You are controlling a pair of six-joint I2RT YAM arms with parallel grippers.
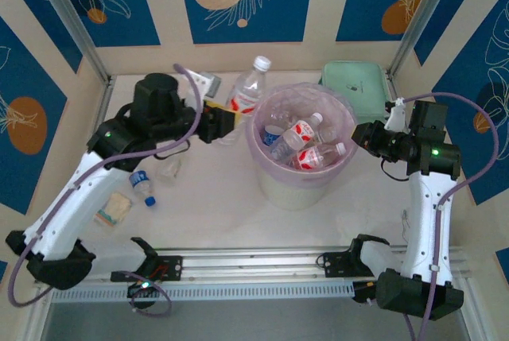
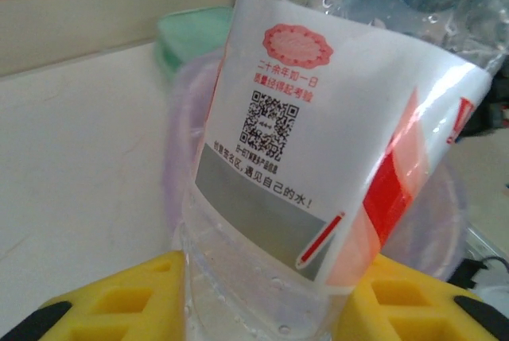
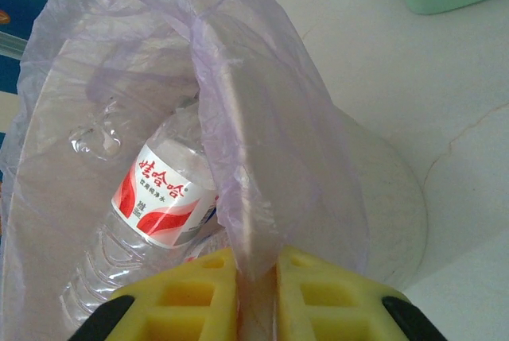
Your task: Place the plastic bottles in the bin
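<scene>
Near L part of the table (image 1: 215, 214), a pale packet (image 1: 114, 210) lies beside the L arm. Just past it a small bottle (image 1: 143, 187), blue label & cap, lies on its side, well apart from the bin (image 1: 294, 186). Mid-table, the L gripper (image 1: 227, 123) is clamped on the tall bottle (image 1: 246, 94). In the L wrist view the yellow fingers (image 2: 119, 301) sit against both sides of its clear lower body, below the red-white label w/ QR code. That bottle is held roughly upright, white cap up, just L of the bin; can't tell if its base touches the table. The bin sits at centre w/ a lilac bag (image 1: 338, 110) draped over its rim. Inside lie the binned bottles (image 1: 305, 129), two w/ red-white labels plus one blue label. On the bin's R side the R gripper (image 1: 359, 136) is clenched on the bag at the rim. In the R wrist view its fingers (image 3: 199, 293) are pressed together w/ a fold of lilac plastic between them, and one binned bottle shows below. Furthest back, a mint green case (image 1: 355, 87) lies flat behind the bin, to the R.
</scene>
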